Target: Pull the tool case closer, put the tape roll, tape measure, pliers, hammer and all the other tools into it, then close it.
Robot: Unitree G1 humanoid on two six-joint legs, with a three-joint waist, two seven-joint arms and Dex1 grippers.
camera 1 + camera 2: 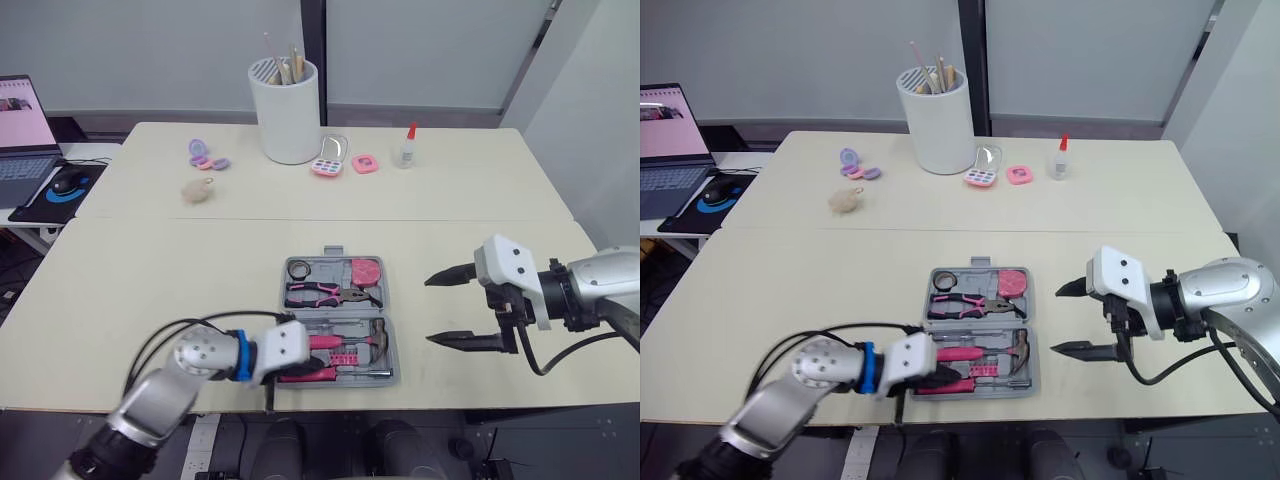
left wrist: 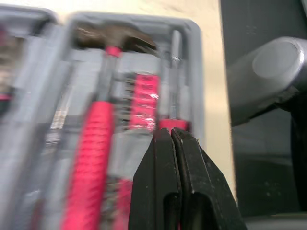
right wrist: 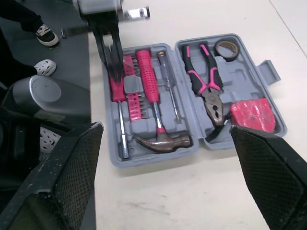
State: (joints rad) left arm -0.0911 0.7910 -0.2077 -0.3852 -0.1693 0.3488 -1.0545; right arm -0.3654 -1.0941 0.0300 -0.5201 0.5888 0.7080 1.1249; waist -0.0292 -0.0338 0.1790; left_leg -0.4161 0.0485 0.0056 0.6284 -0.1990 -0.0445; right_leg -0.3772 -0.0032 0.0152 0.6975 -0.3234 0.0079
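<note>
Closing looks next | tool case (image 3: 247, 72) open at desk (image 1: 150, 280) front, hinge running left-right | left end effector (image 2: 171, 136) pinched together at screwdriver (image 3: 117, 91), near half | right end effector (image 1: 430, 311) spread, off case's right side

open tool case (image 3: 241, 72), hammer (image 3: 151, 98), pliers (image 3: 207, 87)

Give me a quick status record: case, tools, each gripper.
tool case: open flat, near the front edge of the table
in case: hammer, pliers, tape roll, tape measure, screwdriver
left gripper: shut, tips at the screwdriver's pink handle
right gripper: open, empty, right of the case, apart from it
left to do: close the case
</note>
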